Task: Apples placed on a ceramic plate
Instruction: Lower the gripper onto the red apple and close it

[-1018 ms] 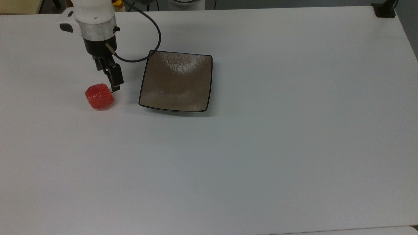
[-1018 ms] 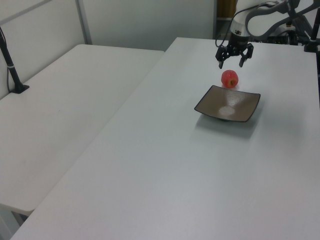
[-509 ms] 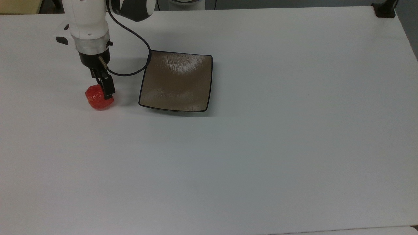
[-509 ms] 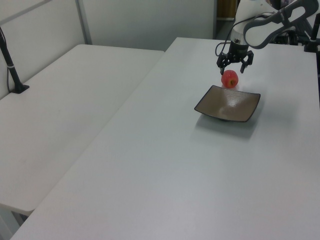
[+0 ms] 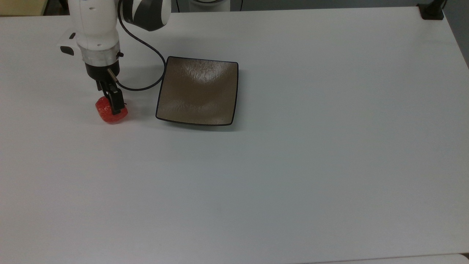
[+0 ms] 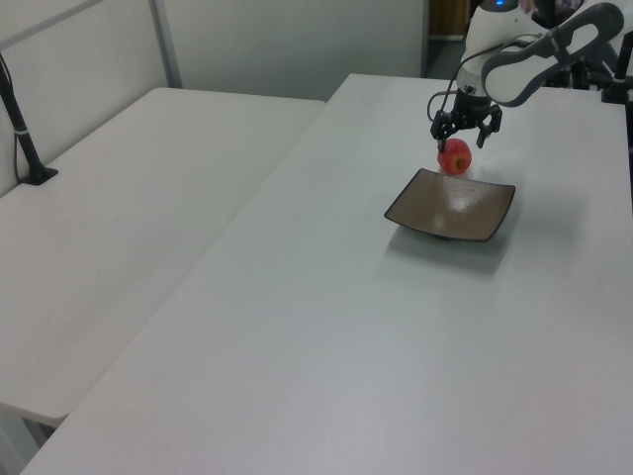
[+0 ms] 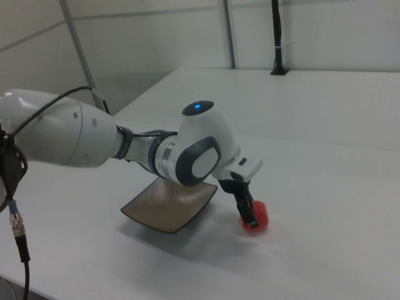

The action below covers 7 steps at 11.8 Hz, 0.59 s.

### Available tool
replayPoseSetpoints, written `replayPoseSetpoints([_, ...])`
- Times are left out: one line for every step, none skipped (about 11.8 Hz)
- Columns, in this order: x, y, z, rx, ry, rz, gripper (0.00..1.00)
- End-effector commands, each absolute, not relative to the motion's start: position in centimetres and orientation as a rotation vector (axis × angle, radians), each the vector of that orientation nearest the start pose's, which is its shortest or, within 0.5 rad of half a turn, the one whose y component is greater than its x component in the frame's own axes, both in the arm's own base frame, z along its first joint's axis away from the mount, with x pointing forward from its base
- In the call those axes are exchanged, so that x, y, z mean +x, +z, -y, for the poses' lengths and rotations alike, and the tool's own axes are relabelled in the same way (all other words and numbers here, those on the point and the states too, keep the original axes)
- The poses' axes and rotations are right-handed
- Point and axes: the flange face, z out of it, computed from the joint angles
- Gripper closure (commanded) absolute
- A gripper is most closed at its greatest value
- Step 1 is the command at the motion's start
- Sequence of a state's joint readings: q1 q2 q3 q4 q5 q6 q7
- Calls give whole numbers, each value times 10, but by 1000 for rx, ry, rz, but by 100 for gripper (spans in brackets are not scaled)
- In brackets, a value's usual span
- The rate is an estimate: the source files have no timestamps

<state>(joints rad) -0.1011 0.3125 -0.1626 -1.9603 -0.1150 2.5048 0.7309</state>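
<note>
The small red apple (image 5: 107,112) (image 6: 456,158) (image 7: 260,216) rests on the white table, to the top view's left of the square brown ceramic plate (image 5: 198,91) (image 6: 451,208) (image 7: 167,210), a short gap apart. My gripper (image 5: 111,103) (image 6: 460,141) (image 7: 249,215) is lowered over the apple and stands open. In the left view its black fingers straddle the apple's upper half, one on each side. In the top view one finger covers part of the fruit. The plate holds nothing.
A black cable (image 5: 146,79) loops from my wrist toward the plate's near corner. A black clamp (image 5: 432,11) sits at the table's far right corner in the top view. A second white table (image 6: 129,198) with a black post (image 6: 22,129) adjoins on the left view's left.
My gripper has come down from above and beside the apple until its fingers sit around it. The apple and plate have stayed put.
</note>
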Motion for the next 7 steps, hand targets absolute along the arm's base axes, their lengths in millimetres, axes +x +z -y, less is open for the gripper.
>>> replayPoseSetpoints([617, 328, 157, -2925, -451, -1346, 0])
replayPoseSetpoints([617, 326, 157, -2932, -451, -1340, 16])
replayPoseSetpoints([617, 326, 157, -2934, -451, -1339, 31])
replayPoseSetpoints([617, 327, 157, -2933, -456, -1338, 36])
replayPoseSetpoints([618, 327, 157, -2930, -467, -1335, 36])
replayPoseSetpoints([618, 328, 157, -2929, -470, -1335, 36])
replayPoseSetpoints([618, 335, 157, -2921, -485, -1335, 36])
